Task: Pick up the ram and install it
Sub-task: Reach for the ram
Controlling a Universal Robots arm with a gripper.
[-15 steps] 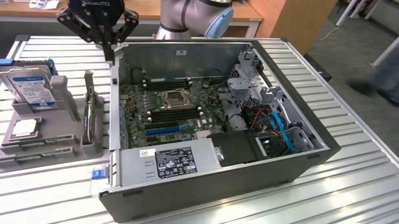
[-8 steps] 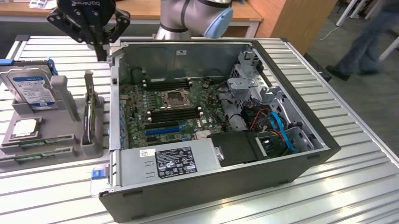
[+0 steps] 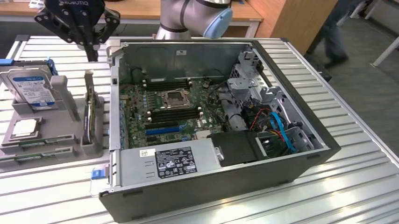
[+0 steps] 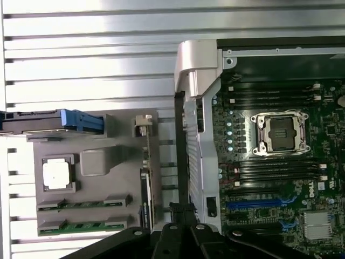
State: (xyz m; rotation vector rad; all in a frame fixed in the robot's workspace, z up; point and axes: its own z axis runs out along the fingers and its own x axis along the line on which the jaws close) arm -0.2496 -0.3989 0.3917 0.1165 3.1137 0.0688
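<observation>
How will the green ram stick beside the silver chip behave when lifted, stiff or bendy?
The ram looks like a thin flat circuit board: probably stiff and light. Its exposed components suggest fragility. End brackets of the gray holder cradle it, so nudges likely won't slide it.

Green ram (image 4: 83,204), grey holder (image 4: 102,186)

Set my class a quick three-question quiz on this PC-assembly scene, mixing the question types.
1. True or false: the gripper is holding a ram stick.
2. Where do the two ram sticks lie? A) in the gray holder beside the case; B) in the motherboard slots; C) on the power supply.
3. Name the silver device with a blue-white label standing in that holder.
Key: 1 false, it is shut on nothing; 2 A; 3 hard drive.
</observation>
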